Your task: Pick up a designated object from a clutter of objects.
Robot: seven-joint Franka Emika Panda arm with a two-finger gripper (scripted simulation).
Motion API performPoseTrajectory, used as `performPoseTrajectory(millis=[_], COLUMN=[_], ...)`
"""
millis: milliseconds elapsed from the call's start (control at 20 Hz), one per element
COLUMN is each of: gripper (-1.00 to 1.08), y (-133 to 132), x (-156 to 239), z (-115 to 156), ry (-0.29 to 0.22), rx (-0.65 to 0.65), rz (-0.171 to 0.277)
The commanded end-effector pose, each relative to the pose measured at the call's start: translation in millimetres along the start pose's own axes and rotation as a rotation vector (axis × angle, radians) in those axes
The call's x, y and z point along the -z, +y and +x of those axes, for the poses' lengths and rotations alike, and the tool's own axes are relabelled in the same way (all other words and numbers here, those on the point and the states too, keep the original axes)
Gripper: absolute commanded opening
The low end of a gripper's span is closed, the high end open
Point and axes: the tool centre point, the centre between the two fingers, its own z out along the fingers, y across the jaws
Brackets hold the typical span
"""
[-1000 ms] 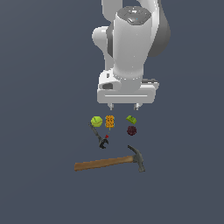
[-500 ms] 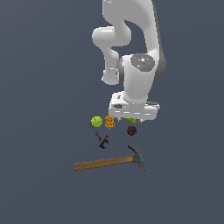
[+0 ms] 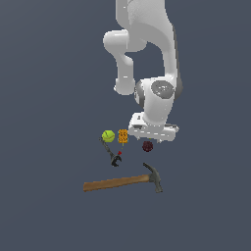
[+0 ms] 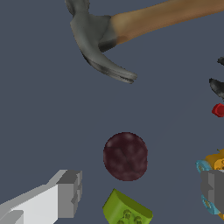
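One maroon ball [image 4: 125,156] lies free on the floor, between the two open fingers [image 4: 65,192] of the gripper [image 4: 140,192] in the wrist view. Compared with a second ago, the arm has come down low over the clutter, so I judge the grasp is near. A small green piece [image 4: 127,211] sits just beside the ball and may disturb closing. The hammer [image 3: 122,181], orange block [image 3: 122,137], yellow-green ball [image 3: 108,136] and black clamp [image 3: 114,158] are apart.

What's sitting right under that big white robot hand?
The maroon ball lies below the open gripper, between its fingers, with a green piece beside it. In the exterior view the gripper's body hides nearly all of the green piece, but not the fingertips.
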Motion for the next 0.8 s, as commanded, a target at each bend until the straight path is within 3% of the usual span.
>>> performPoseTrajectory(millis=[0,750], gripper=[1.00,1.00], y=[-2.7,-4.3], x=[-9.0,-38.7], z=[-3.8,-7.7], ry=[0.001,-0.001], rx=[-0.010,-0.015], rz=[0.000,0.000])
